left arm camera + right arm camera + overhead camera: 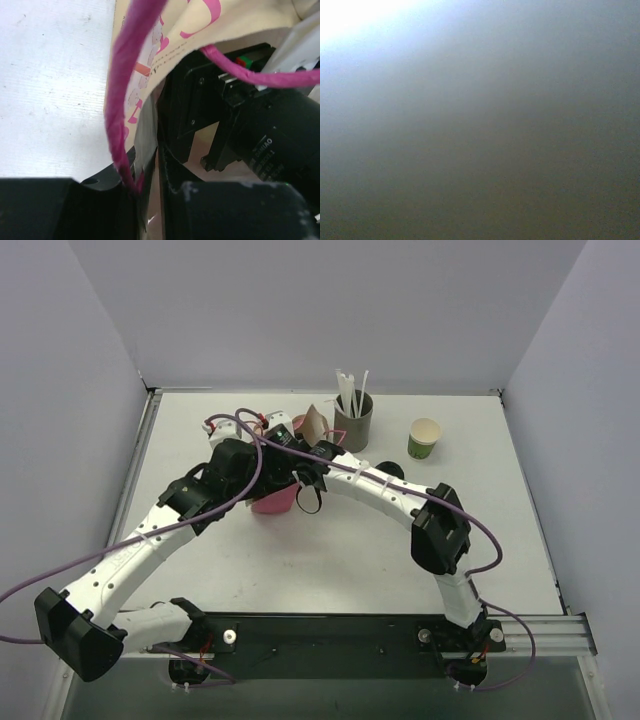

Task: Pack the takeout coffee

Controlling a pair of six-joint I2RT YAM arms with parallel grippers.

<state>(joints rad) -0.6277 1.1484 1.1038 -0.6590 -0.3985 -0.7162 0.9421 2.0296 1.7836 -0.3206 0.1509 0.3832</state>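
Observation:
A tan paper bag [316,423] with pink print and pink twisted handles [120,110] stands in the middle of the table, its pink side [275,500] facing front. My left gripper [262,440] is shut on the bag's rim, and the paper edge shows pinched between its fingers in the left wrist view [150,172]. My right gripper [303,468] reaches down into the bag's mouth, and its black body [260,135] shows inside the bag. The right wrist view is a grey blur. The green cup and the black lid are in view.
A green cup with a pale cream inside [424,438] stands at the back right. A grey cylinder of white straws [353,417] stands just behind the bag. White walls close in the table on three sides. Purple cables loop over both arms.

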